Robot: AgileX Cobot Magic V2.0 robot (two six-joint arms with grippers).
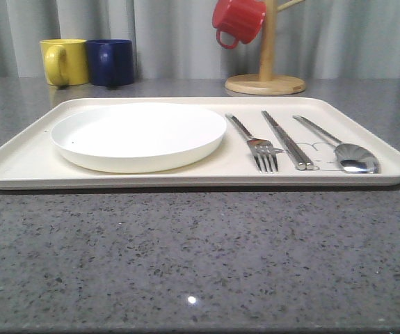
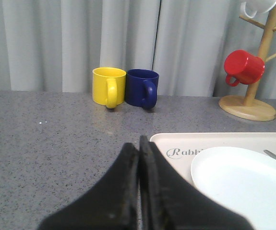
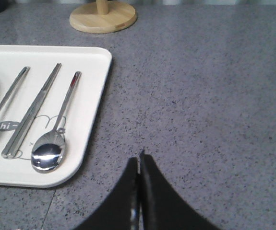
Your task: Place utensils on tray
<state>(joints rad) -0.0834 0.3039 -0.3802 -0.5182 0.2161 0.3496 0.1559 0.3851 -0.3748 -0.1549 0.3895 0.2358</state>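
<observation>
We log a grey speckled counter, pale curtain behind. Fork, chopsticks, spoon lie on tray. Left gripper and right gripper pressed closed, empty.

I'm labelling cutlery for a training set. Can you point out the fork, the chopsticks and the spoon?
fork (image 1: 264,154): front view, on the neck just above the tines.
chopsticks (image 1: 284,139): front view, midway along the pair.
spoon (image 3: 48,154): right wrist view, centre of the bowl.
</observation>
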